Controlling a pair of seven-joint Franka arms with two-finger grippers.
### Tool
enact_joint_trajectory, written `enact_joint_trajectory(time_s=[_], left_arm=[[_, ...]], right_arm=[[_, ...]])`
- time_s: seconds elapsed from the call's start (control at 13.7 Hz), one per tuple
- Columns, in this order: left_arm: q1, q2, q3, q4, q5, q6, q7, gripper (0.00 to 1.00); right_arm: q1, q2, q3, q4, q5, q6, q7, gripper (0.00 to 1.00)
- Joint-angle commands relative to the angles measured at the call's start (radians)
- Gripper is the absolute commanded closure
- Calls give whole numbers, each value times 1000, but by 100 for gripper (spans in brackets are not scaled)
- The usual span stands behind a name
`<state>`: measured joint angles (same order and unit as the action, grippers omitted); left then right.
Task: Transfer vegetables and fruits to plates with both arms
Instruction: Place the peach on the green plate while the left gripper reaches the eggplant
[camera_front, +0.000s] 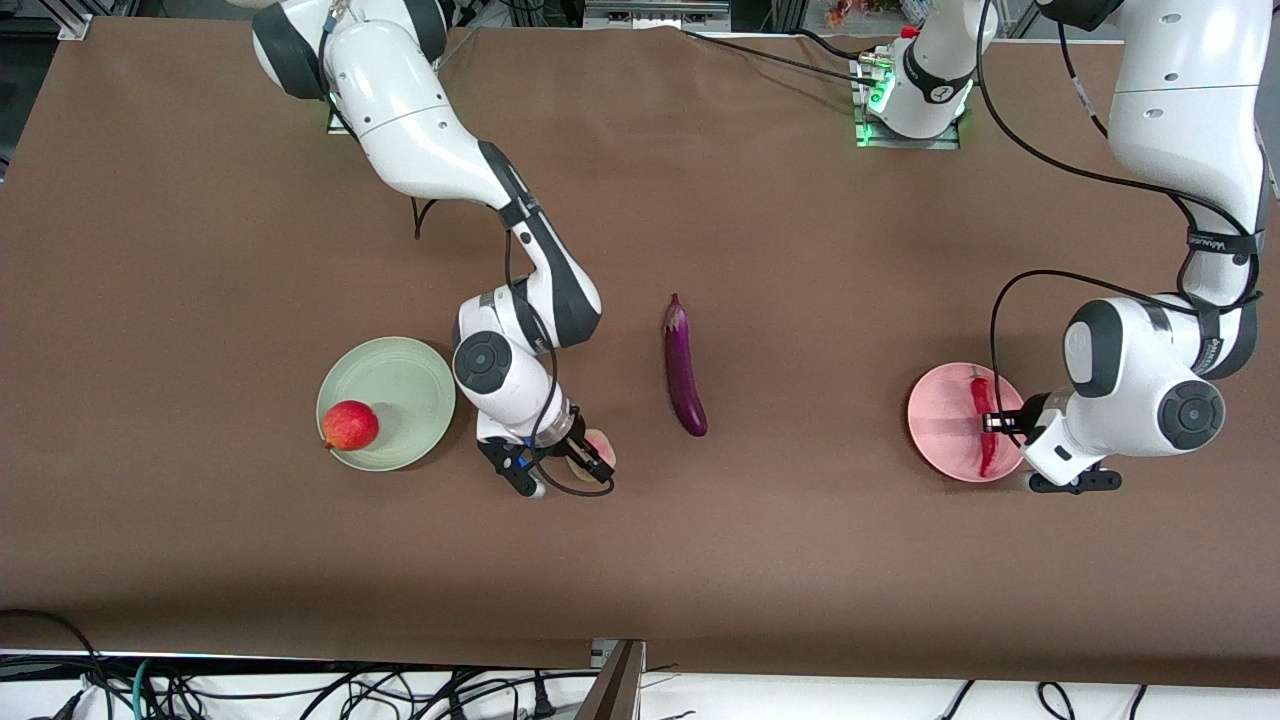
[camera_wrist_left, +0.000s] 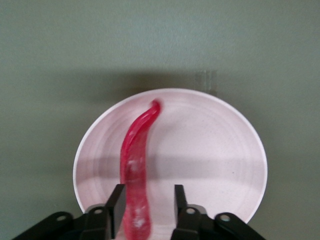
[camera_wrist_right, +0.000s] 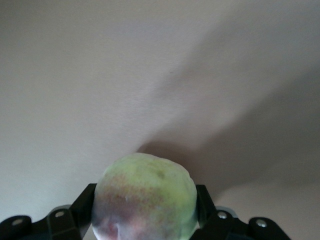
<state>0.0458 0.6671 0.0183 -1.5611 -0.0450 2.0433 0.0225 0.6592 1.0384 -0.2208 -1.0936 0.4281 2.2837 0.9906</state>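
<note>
Your right gripper (camera_front: 578, 462) sits low at the brown table (camera_front: 800, 560), beside the pale green plate (camera_front: 400, 385) on the side toward the left arm's end, and its jaws are clamped on the peach (camera_front: 601, 445); in the right wrist view the peach (camera_wrist_right: 145, 202) fills the space between the two fingers (camera_wrist_right: 82, 205), touching both. Whether the peach is resting on the cloth or lifted just off it, you cannot tell. The round red-orange fruit (camera_front: 350, 425) already lies on the green plate, at the edge nearer the front camera. Your left gripper (camera_front: 998, 420) is over the pale pink plate (camera_front: 940, 425) at the left arm's end of the table, and its jaws stand apart on either side of the red chili pepper (camera_front: 986, 420). In the left wrist view the chili (camera_wrist_left: 136, 170) lies along the pink plate (camera_wrist_left: 215, 150) between the fingers (camera_wrist_left: 117, 205), with a visible gap at the one on the other side; the first may be touching it, which you cannot tell. The purple eggplant (camera_front: 684, 368) lies on the table between the two plates, well apart from both grippers, its stem end pointing toward the robots' bases.
</note>
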Motion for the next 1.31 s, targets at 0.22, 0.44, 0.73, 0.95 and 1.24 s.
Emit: enact_joint_trajectory(time_s=[0.22, 0.44, 0.73, 0.95, 1.24], left_arm=[[-15, -156, -89, 6, 8, -131, -56, 0], [-15, -190, -274, 0, 8, -230, -278, 0], [-68, -143, -457, -10, 8, -189, -511, 0], [-220, -37, -452, -11, 23, 24, -688, 0], [-386, 104, -381, -10, 158, 289, -904, 0]], right_arm=[[-26, -242, -253, -135, -14, -475, -549, 100], [-26, -371, -322, -413, -9, -402, -781, 92], [-24, -365, -316, -560, 75, -244, -793, 48], [-24, -346, -319, -551, 141, -256, -791, 0], [-12, -441, -367, -497, 60, -337, -785, 0]])
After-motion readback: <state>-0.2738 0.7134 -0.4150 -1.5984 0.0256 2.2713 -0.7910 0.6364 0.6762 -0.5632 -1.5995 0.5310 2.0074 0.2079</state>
